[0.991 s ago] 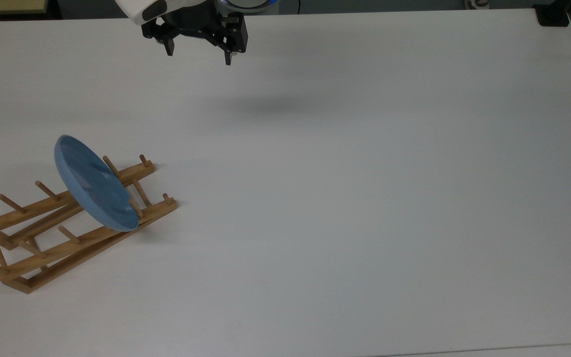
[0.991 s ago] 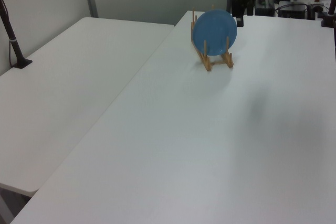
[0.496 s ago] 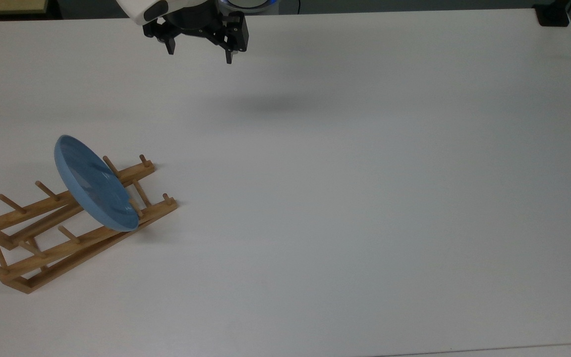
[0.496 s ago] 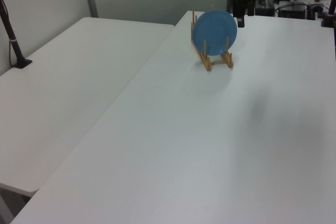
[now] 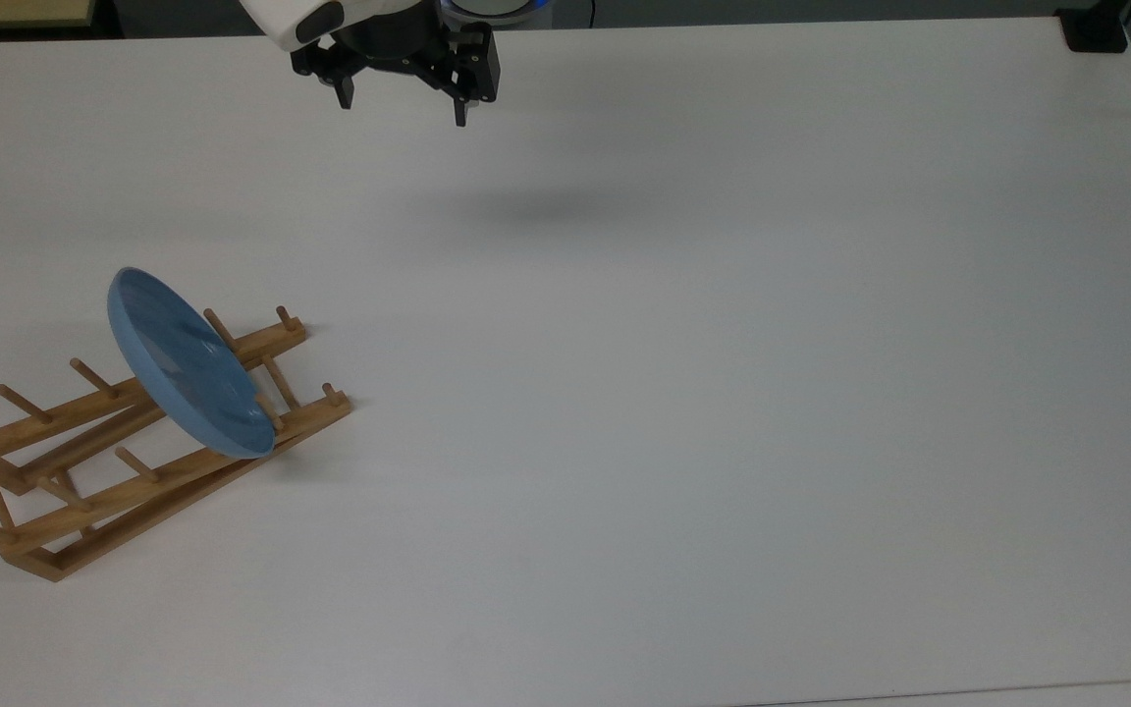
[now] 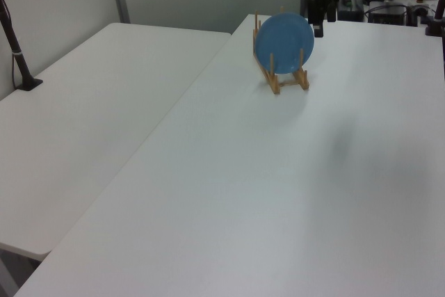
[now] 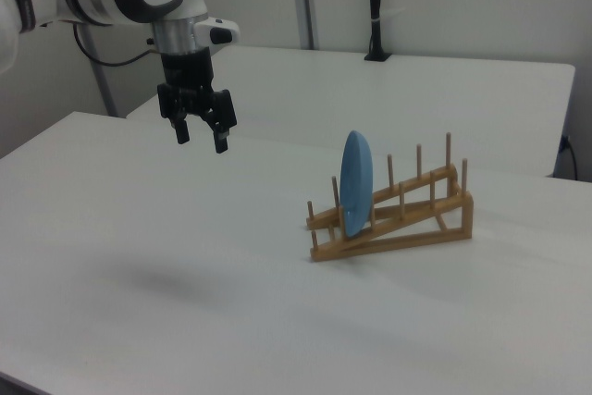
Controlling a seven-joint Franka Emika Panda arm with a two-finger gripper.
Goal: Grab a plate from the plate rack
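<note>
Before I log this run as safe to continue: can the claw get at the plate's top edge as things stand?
Probably yes. The claw hangs open above bare table, apart from the rack. The plate stands on edge, its upper rim clear above the pegs, nothing between them.

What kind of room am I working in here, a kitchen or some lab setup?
Most likely a robotics lab, not a kitchen: bare white tables pushed together, a pole clamped to the far one, cluttered desks behind. The only kitchenware is the plate in its wooden plate rack.
</note>
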